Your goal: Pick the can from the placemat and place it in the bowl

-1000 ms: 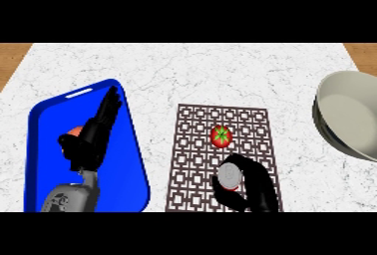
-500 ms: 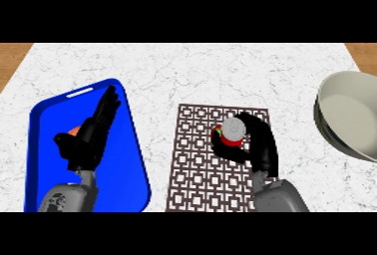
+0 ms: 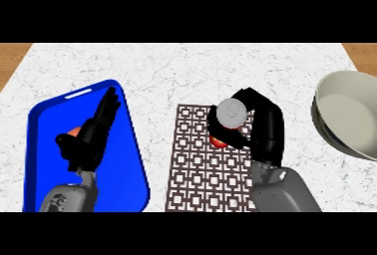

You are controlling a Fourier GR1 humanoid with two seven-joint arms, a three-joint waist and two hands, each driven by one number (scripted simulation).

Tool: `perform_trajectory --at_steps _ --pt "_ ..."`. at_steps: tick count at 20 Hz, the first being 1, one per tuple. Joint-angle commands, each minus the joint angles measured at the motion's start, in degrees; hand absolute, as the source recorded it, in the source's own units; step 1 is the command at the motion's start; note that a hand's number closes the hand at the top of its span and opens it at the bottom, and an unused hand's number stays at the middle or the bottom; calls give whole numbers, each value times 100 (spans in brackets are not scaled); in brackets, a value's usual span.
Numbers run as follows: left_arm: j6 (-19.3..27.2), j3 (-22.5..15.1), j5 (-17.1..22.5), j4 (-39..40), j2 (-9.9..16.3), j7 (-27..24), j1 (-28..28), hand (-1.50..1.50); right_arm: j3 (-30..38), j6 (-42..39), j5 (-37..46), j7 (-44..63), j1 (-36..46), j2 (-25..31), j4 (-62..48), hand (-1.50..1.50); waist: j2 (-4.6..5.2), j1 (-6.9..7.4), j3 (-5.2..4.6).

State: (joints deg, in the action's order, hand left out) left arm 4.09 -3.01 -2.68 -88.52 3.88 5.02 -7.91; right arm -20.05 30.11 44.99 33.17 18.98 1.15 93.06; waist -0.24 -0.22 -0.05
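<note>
Can, silver lid up, sits clamped in the right hand's curled fingers over the placemat. Bowl stands well apart at the bench's right edge. Left hand rests over the blue tray, fingers straight.

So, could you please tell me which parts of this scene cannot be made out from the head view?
- Red can with grey lid: the right hand curls round it, hiding most of its side; whether it has left the brown patterned placemat is unclear.
- Pale round bowl: cut off by the right edge.
- Orange object on the blue tray: mostly hidden by the open left hand.
</note>
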Motion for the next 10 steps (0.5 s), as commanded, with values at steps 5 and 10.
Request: perform_trajectory --at_steps 5,10 --pt "76 -35 -140 339 -114 -345 -5 0 153 -1250 2028 1897 1205 -51 968 150 7 -18 -7" --pt "-172 87 128 -285 84 0 272 0 355 -2480 2373 2756 1546 -50 1638 150 -2 23 1"
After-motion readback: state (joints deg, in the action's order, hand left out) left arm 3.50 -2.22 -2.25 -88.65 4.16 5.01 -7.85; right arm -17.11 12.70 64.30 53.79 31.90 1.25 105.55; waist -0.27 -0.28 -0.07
